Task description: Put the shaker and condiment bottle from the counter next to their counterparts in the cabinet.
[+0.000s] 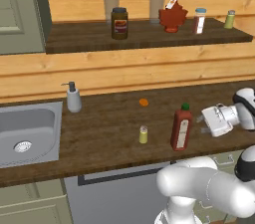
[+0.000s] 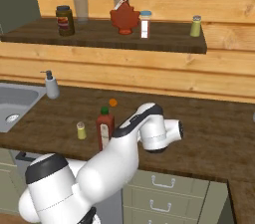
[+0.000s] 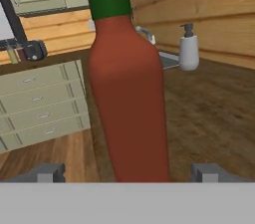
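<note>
Standing upright on the counter (image 1: 109,133), the red condiment bottle (image 1: 181,128) with green cap carries a pale label whose print is too small to read. The gripper (image 3: 127,172) has its fingers spread wide just to the right of it, gripping nothing. The small shaker (image 1: 143,134) stands just beside.

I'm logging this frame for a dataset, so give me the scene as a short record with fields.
target: red condiment bottle with green cap, upright on the dark wood counter
gripper: two-finger gripper, open, fingertips just right of the bottle, not yet around it
second item: small yellow-green shaker, left of the bottle
shelf: matching shaker, maple-leaf-shaped red bottle
</note>
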